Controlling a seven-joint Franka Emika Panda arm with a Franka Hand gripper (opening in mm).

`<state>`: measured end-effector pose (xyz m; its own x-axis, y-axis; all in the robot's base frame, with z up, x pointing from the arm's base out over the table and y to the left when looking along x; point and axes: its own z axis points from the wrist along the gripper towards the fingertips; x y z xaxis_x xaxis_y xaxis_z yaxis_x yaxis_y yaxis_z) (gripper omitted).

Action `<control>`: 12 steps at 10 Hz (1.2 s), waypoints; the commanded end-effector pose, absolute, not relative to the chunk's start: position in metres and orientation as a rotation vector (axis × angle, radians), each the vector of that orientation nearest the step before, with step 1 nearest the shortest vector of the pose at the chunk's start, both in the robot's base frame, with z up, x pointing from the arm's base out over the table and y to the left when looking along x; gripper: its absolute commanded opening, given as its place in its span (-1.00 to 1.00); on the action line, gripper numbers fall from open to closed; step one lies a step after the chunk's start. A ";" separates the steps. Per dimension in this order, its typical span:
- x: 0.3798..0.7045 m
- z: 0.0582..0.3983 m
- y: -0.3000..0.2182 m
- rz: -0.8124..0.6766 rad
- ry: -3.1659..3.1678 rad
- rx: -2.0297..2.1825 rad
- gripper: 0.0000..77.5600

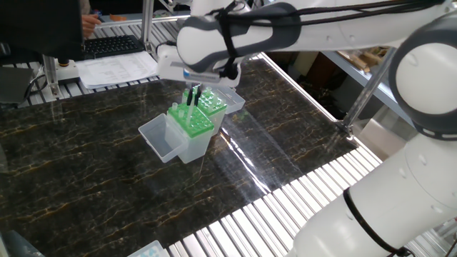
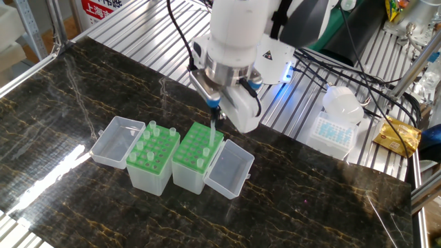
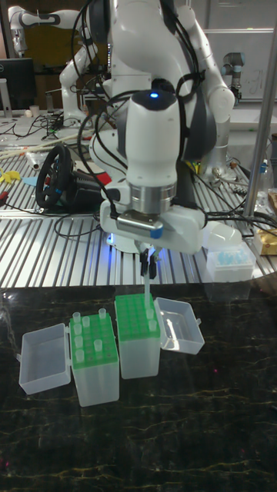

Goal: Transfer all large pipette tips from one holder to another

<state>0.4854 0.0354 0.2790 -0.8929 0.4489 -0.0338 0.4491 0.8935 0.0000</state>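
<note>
Pipette tip (image 2: 212, 131) pinched in end effector (image 2: 214, 114).

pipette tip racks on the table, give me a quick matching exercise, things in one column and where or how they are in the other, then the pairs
Things:
1. gripper
2. lifted pipette tip
3. rack with many tips
4. rack with few tips

Places or states:
A. partly drawn out of a green rack plate
B. between the two racks' open lids, nearer the right-hand lid in the tall fixed view
C. shut on a tip, above the racks
D. beside the left-hand open lid in the tall fixed view

Pairs: 1-C, 2-A, 3-D, 4-B
</note>
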 end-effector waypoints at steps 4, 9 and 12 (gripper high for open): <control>0.492 0.312 0.025 -0.009 3.039 0.728 -0.97; 0.496 0.328 0.019 0.005 3.049 0.753 -0.97; 0.499 0.332 0.017 0.012 3.050 0.764 -0.97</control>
<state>0.4953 0.0192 0.3264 -0.8860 0.4637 0.0016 0.4637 0.8860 0.0004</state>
